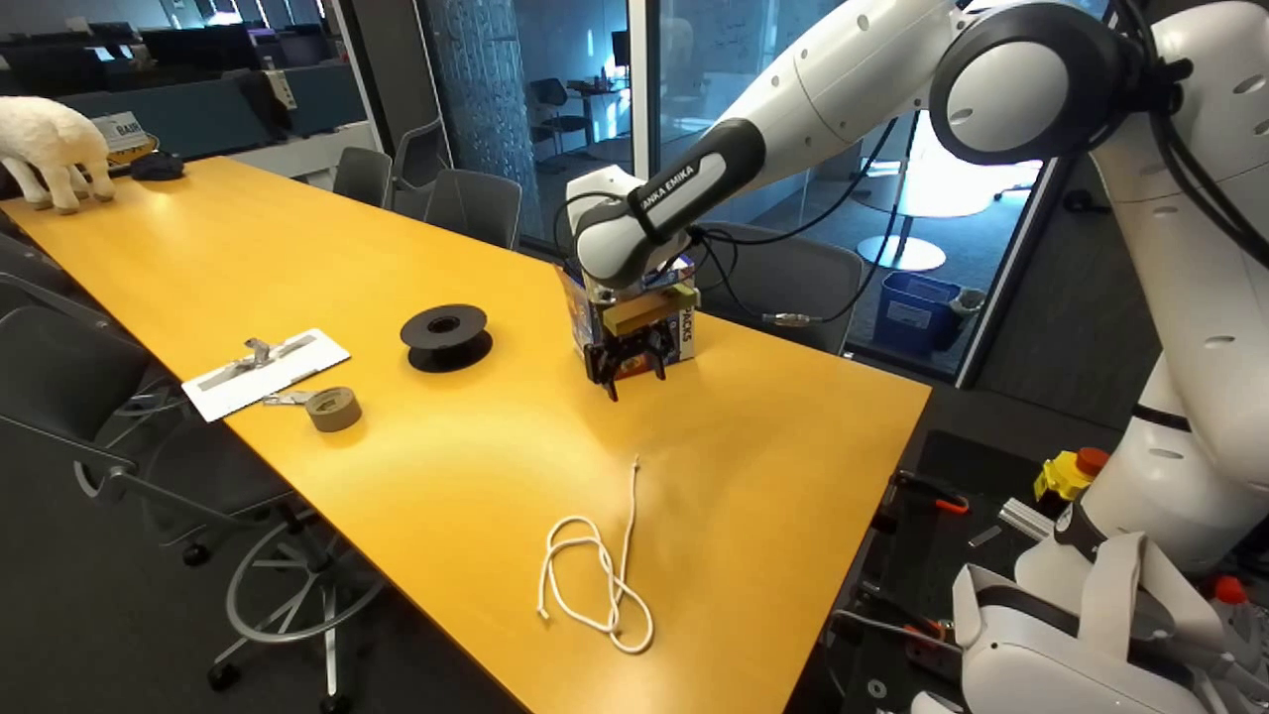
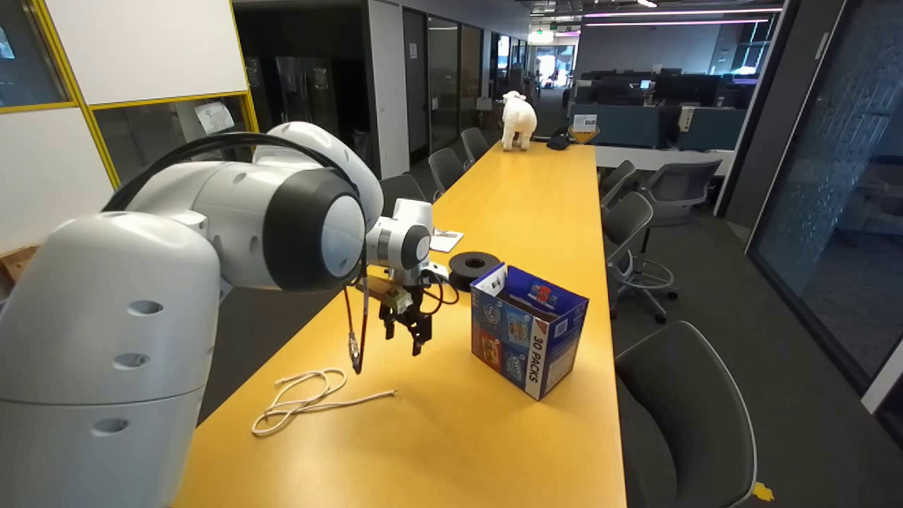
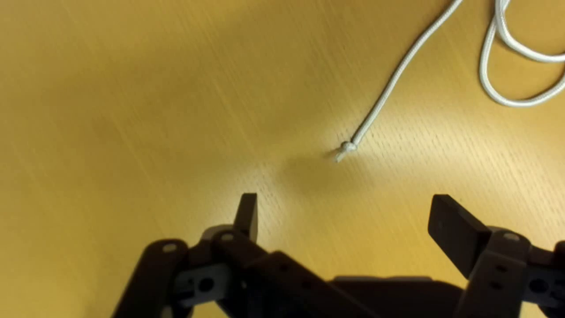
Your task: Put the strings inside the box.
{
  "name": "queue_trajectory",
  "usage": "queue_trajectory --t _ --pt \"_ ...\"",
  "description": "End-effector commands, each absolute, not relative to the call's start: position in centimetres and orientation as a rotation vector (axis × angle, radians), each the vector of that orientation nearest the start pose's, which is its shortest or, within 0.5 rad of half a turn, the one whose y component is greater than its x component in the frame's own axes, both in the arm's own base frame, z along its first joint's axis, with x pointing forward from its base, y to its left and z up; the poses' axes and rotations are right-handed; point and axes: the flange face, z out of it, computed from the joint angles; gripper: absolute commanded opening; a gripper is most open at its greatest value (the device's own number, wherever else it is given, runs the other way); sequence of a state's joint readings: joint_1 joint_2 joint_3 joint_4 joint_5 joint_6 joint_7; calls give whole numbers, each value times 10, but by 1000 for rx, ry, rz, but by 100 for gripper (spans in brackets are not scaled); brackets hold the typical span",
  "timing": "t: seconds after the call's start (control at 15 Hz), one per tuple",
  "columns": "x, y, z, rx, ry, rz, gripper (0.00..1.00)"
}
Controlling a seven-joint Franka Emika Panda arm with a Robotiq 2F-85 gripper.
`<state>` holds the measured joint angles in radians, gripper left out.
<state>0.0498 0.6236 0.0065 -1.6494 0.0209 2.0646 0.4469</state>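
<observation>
In an exterior view, parted jaws hang above the table (image 2: 451, 437), white string (image 2: 305, 407) near left, blue box (image 2: 529, 331) right.

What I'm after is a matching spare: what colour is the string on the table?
The string is off-white, best seen in the wrist view.

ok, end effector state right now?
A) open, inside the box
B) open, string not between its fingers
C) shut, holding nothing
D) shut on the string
B: in the wrist view the end effector has its fingers spread wide, with the string lying on the table outside the gap, and in an exterior view it hangs apart from the box.
</observation>
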Motion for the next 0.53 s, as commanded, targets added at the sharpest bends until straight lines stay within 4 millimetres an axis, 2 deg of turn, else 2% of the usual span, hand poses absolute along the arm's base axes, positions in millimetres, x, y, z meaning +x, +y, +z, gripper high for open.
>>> queue_trajectory --t 0.0,0.13,0.47 --pt "627 70 205 -3128 703 270 100" --pt "616 91 183 -3135 734 248 100" --pt "587 137 156 -3083 802 166 100"
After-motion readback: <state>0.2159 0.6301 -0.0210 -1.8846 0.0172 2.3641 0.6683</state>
